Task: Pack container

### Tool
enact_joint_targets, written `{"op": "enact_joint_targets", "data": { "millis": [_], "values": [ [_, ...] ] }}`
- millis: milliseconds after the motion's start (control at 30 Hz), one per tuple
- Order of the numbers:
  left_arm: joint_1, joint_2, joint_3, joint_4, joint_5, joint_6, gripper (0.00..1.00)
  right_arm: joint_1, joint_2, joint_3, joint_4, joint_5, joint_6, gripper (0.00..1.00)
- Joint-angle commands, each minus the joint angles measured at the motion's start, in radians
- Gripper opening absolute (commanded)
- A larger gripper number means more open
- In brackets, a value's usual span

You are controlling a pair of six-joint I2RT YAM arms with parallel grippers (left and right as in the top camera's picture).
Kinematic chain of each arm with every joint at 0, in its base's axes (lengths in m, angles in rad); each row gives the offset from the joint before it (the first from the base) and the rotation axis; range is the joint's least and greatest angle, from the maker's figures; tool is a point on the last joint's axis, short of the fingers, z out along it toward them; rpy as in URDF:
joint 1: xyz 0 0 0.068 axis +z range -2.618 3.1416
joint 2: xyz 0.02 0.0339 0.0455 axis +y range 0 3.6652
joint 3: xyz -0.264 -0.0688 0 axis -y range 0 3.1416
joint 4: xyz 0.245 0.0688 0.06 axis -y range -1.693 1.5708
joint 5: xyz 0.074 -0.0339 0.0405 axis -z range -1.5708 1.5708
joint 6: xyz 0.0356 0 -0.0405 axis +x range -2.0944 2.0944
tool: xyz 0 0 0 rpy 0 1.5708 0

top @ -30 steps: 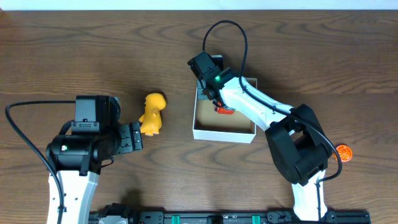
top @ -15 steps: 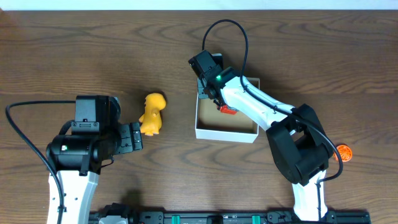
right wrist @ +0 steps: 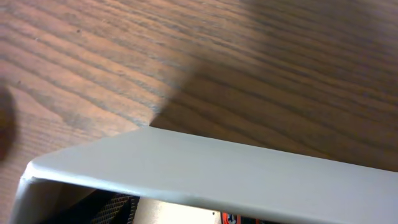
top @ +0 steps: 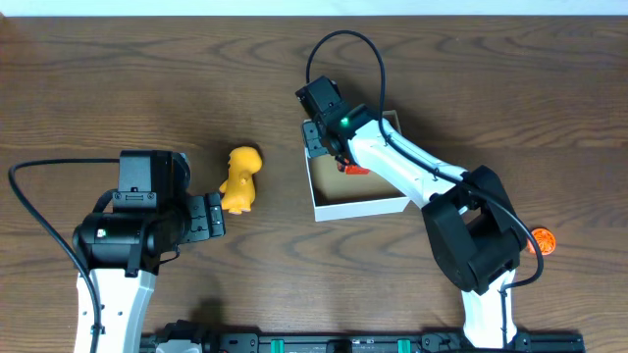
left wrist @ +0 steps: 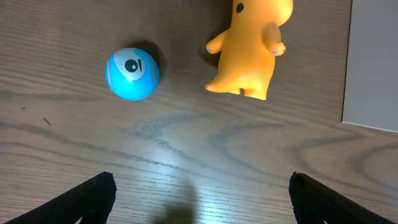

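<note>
From overhead, the container [top: 363, 207] is sitting right of the table's middle, and the right gripper [top: 334, 155] is hanging at its far left corner; I cannot tell its jaws. In the left wrist view, the left gripper [left wrist: 202, 186] is standing wide apart, empty, with a yellow toy [left wrist: 249, 46] ahead. In the right wrist view, the container's white wall is crossing the lower part of the frame.
</note>
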Motion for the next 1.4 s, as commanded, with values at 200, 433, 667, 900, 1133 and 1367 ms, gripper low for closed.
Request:
{"op": "enact_joint_targets", "data": {
  "millis": [200,433,667,900,1133,1367],
  "values": [
    [0.002,0.0,0.019,-0.003,0.0,0.001,0.91,0.025,0.012,-0.011,-0.019,-0.023,-0.052,0.65],
    [0.002,0.0,0.019,-0.003,0.0,0.001,0.91,0.024,0.012,-0.011,-0.019,-0.023,-0.04,0.21],
    [0.002,0.0,0.019,-0.003,0.0,0.001,0.91,0.024,0.012,-0.011,-0.019,-0.023,-0.04,0.1],
    [0.002,0.0,0.019,-0.003,0.0,0.001,0.91,0.024,0.012,-0.011,-0.011,-0.023,-0.04,0.03],
    [0.002,0.0,0.019,-0.003,0.0,0.001,0.91,0.025,-0.013,0.0,-0.021,-0.023,-0.041,0.01],
    [0.002,0.0,0.019,-0.003,0.0,0.001,0.91,0.021,-0.134,0.001,-0.043,0.002,-0.041,0.01]
  ]
}}
